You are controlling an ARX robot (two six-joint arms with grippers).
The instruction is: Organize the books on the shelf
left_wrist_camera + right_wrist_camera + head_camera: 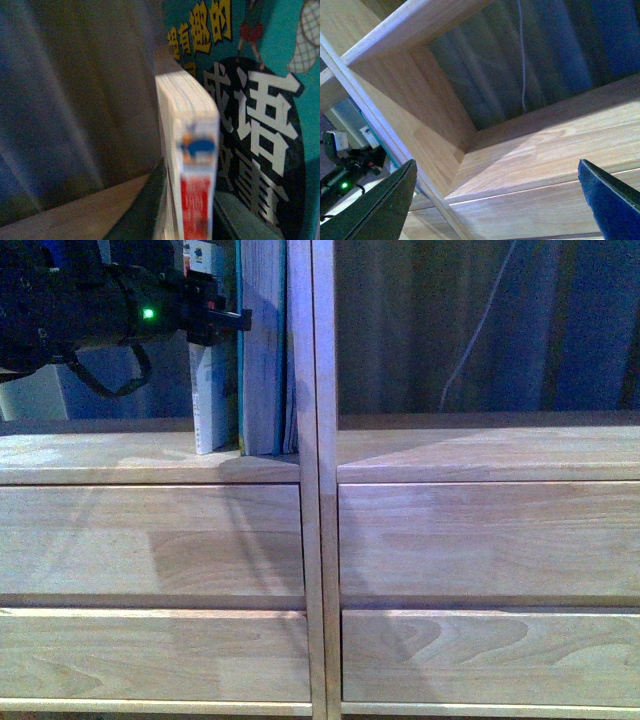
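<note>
The white paperback (210,390) stands upright on the left compartment's board of the pale wood shelf (480,455). My left gripper (215,315) is shut on its upper part. The thick teal book (262,340) stands just right of it, against the centre divider. In the left wrist view the paperback's red-marked spine (197,200) sits between my dark fingers (145,210), and the teal book's cover (260,125) with large Chinese characters is close beside it. My right gripper (497,205) is open, facing the shelf's right compartment (545,145), with nothing between its fingers. It is out of the front view.
Flat drawer fronts (150,540) fill the shelf below the board. A thin white cable (522,60) hangs against the dark curtain behind the right compartment. The centre divider (312,440) separates the two compartments. The left arm's green light (343,185) shows past the divider.
</note>
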